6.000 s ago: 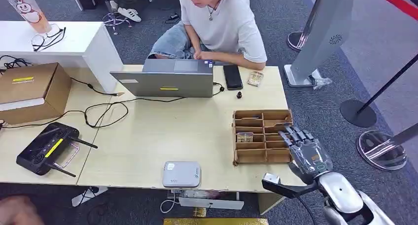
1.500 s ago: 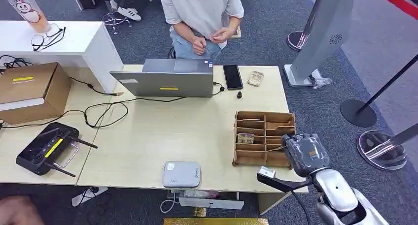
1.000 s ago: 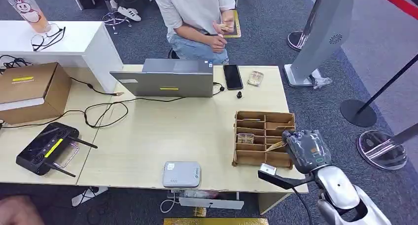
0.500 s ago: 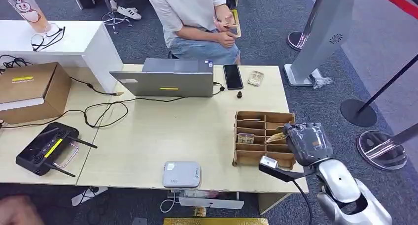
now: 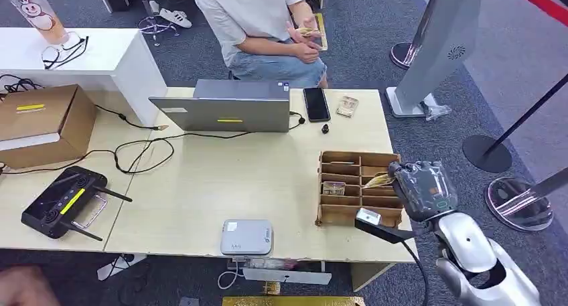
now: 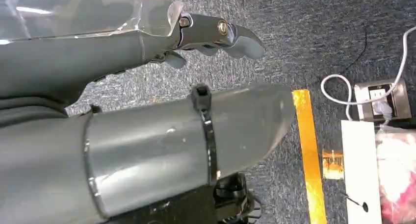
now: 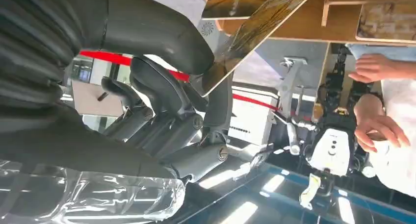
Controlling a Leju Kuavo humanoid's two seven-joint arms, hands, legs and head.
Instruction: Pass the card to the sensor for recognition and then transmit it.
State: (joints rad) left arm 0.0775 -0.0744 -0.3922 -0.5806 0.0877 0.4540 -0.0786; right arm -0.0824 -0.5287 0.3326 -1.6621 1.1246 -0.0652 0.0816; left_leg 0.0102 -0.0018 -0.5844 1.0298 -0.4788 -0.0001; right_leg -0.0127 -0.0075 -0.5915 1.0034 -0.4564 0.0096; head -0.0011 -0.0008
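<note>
The right hand (image 5: 422, 189) has lifted a thin yellowish card (image 5: 377, 180) from the wooden tray (image 5: 355, 160), lower right, fingers (image 7: 152, 33) clamped on it. Next, I think, it goes to the grey sensor box (image 5: 247, 236).

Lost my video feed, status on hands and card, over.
Right hand pinches thin yellowish card above brown wooden divider tray. Left hand open, hanging over carpet. Path to flat grey sensor box unobstructed.

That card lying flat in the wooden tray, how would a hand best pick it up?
The flat card lies face up in a compartment of the wooden tray, walled all round. Probably best to come straight down from above and pinch an edge, tilting it up, much as the right hand pinches its own card by one end. The dividers leave no room for a sideways approach.
</note>
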